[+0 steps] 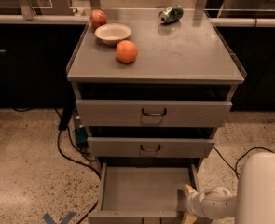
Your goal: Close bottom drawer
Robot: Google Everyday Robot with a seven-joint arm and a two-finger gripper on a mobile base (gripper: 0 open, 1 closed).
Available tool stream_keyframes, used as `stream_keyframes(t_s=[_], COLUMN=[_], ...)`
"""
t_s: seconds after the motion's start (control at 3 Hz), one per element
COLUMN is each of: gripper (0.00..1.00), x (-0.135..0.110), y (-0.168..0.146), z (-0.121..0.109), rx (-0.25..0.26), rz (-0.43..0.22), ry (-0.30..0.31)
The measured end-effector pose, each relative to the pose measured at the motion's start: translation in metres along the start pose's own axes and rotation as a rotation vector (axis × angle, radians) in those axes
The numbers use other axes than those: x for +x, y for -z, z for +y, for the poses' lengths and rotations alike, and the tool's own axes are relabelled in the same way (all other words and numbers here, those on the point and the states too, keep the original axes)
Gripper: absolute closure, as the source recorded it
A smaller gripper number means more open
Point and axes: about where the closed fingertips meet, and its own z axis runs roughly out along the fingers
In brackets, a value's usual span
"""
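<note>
Gripper (pixel 189 204) sits at the lower right of the view, on the end of a white arm (pixel 263 190), right at the front right corner of the bottom drawer (pixel 141 190). It seems to touch the drawer's side wall there, though the contact is hard to make out. The gripper is open. The bottom drawer is pulled far out towards the camera, and its front lies at the very bottom edge of the view. Above it the middle drawer (pixel 150 148) and the top drawer (pixel 153 112) each stand slightly out. On the cabinet top (pixel 188 55) lie an orange (pixel 126 51), a pale bowl (pixel 112 33) just behind it, a red fruit (pixel 98 18) at the back left corner and a green can (pixel 170 14) on its side at the back. Dark cables (pixel 65 143) trail over the speckled floor (pixel 25 162) left of the cabinet
</note>
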Motion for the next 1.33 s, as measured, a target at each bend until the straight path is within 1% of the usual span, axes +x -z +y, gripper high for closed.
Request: stream_keyframes(t_s=[0.33,0.67,1.0,1.33], gripper=[0.00,0.00,0.00,0.00], x=[0.002,0.002,0.006,0.004], y=[-0.001,-0.001,-0.015,-0.019], z=[-0.014,-0.014,-0.045,-0.056], rx=[0.028,0.029,0.108,0.141], rz=[-0.002,-0.002,-0.025,-0.038], ry=[0.016,0.017,0.075,0.093])
